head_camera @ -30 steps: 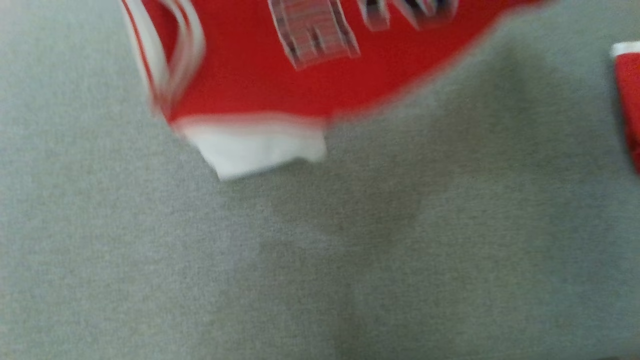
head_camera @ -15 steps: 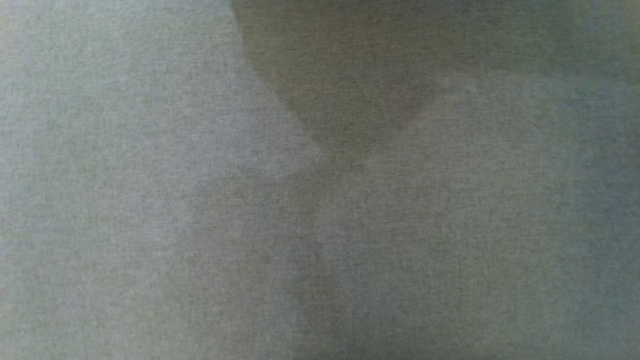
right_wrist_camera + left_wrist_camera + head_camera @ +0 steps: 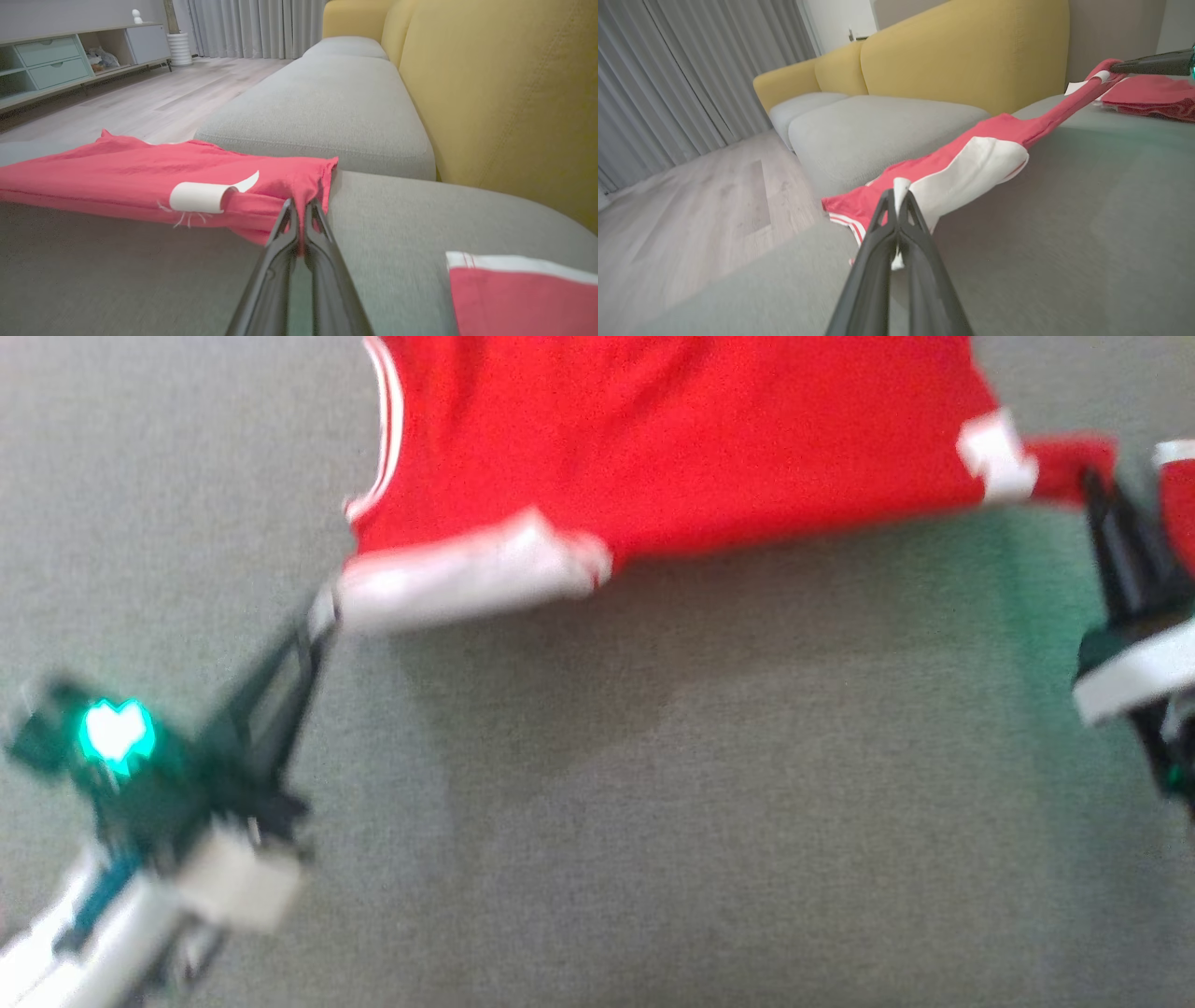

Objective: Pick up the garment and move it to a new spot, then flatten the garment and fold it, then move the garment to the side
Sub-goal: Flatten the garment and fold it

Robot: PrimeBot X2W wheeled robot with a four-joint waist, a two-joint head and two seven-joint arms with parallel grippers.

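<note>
The garment (image 3: pixel 672 457) is a red jersey with white trim, stretched in the air just above the grey sofa seat (image 3: pixel 653 803). My left gripper (image 3: pixel 322 611) is shut on its white-banded corner (image 3: pixel 971 172) at the lower left. My right gripper (image 3: pixel 1088 485) is shut on the red corner (image 3: pixel 303 186) at the right. In the left wrist view the garment (image 3: pixel 1008 130) runs taut up to the right gripper (image 3: pixel 1115 69). The right wrist view has the cloth (image 3: pixel 140 172) spreading away to the left with a white patch (image 3: pixel 201 197).
A second red and white cloth (image 3: pixel 1178 504) lies on the seat at the far right, also in the right wrist view (image 3: pixel 523 298). The yellow backrest (image 3: pixel 504 93) rises behind. Wood floor (image 3: pixel 691 210), grey curtains (image 3: pixel 668 70) and a low cabinet (image 3: pixel 56 60) lie beyond.
The head view has swung: from the jersey's printed side, through bare grey seat, to the plain red cloth held between both grippers, which have come into view.
</note>
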